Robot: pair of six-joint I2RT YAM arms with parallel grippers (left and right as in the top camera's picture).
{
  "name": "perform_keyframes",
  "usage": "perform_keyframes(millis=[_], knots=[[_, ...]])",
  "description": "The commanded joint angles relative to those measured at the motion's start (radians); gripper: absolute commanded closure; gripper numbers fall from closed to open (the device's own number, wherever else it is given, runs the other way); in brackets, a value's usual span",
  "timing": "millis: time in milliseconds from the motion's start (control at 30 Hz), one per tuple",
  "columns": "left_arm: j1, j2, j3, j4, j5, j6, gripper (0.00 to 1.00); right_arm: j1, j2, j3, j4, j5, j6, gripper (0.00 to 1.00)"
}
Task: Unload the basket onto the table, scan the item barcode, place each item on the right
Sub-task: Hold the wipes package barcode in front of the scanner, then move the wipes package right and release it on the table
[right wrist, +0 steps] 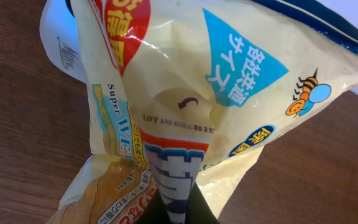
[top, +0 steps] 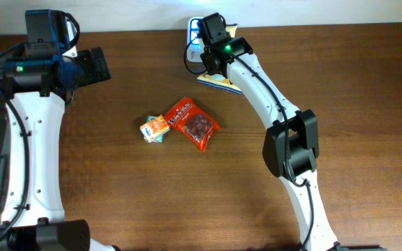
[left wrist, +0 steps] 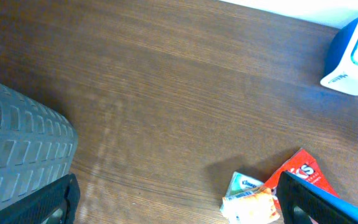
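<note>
1. Two arms work over one broad wooden surface (top: 117,202), and all the action sits at its far edge, right of centre.
2. Next in size is the yellow wet-wipe pack (right wrist: 185,93), the item to scan. It is up at that far edge, pinched by its reseal flap in the right gripper (right wrist: 180,199), whose jaws are pressed tight on it. My read: it is held by the flap so a printed face can be turned to the reader. No barcode shows in the wrist view, and I cannot tell whether its lower end rests on the surface.
3. White-and-blue scanner (top: 195,29) stands at the far edge, just behind the pack and very near it.
4. Left gripper (top: 95,65) is spread wide and empty, hovering toward the far-left corner, well apart and out of the way.
5. Red snack bag (top: 195,124) lies mid-surface, touching a small orange-and-white box (top: 155,129). Neither blocks the scan.
</note>
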Motion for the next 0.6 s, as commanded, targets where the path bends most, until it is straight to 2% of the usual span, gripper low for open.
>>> perform_keyframes(millis=[0,167,333,500,567], knots=[[0.001,0.003,-0.004,0.001,0.003,0.005,0.01,0.006,-0.003,0.015,-0.007,0.012,0.003,0.96],[0.001,0.003,-0.004,0.001,0.003,0.005,0.01,0.006,-0.075,0.015,-0.036,-0.004,0.01,0.96],[0.001,0.003,-0.004,0.001,0.004,0.005,0.01,0.005,-0.219,0.015,-0.131,-0.081,0.017,0.96],[0.001,0.003,-0.004,0.001,0.004,0.005,0.01,-0.018,-0.355,0.015,-0.3,-0.124,0.201,0.96],[0.001,0.003,-0.004,0.001,0.004,0.005,0.01,-0.051,-0.412,0.015,-0.402,-0.123,0.32,0.96]])
